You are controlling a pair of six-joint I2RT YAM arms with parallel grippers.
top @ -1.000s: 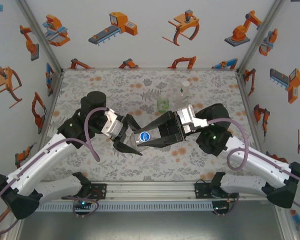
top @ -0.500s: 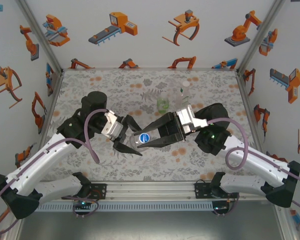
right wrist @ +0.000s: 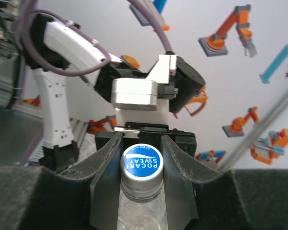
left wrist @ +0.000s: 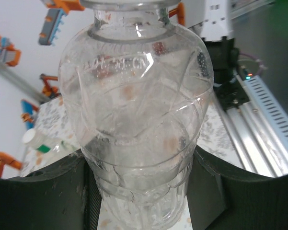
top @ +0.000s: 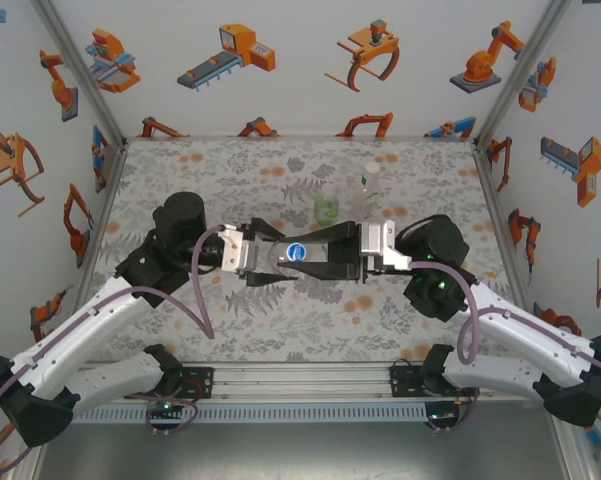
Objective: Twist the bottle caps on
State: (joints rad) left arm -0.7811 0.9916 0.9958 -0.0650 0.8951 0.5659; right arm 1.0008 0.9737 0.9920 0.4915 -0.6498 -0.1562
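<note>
Arms are clamping one clear bottle (left wrist: 136, 110) at the centre of the table (top: 180, 180).
The left gripper (left wrist: 144, 191) is pinching its lower body from 9 o'clock; the right gripper (right wrist: 141, 158), at 3 o'clock, is squeezing the blue cap (top: 298, 251) sitting on the neck. A green bottle (top: 326, 209) and a white-capped bottle (top: 368, 190) are standing at 12 and 1 o'clock.

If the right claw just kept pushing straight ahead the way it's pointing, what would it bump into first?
The right gripper clamps the blue cap of the clear bottle. Straight beyond it sits the left gripper, seemingly close, so that would likely be hit first.
</note>
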